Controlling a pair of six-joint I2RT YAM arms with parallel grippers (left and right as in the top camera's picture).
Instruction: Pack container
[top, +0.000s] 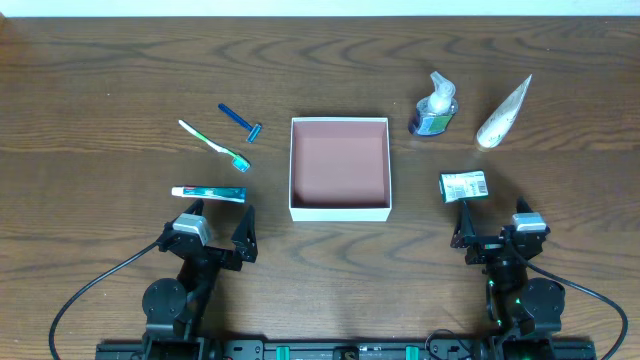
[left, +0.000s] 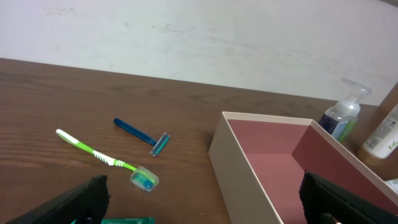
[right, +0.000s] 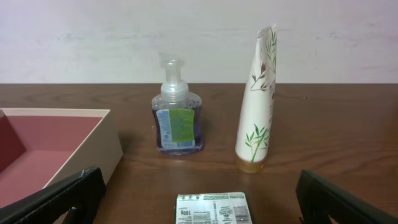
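Tabletop (top: 100, 60) holds the container (top: 339, 211) mouth-up, square-on; left hand (top: 221, 212) and right hand (top: 493, 215) gape wide.

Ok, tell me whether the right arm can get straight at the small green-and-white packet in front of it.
Probably yes. The packet lies flat just ahead of the open right gripper, with nothing between them. The soap bottle and tube stand beyond it, not in the way.

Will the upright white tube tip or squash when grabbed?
The white tube stands tall on its narrow cap, so a nudge would probably topple it. Its tapering, crimped top suggests soft walls, likely to give when squeezed.
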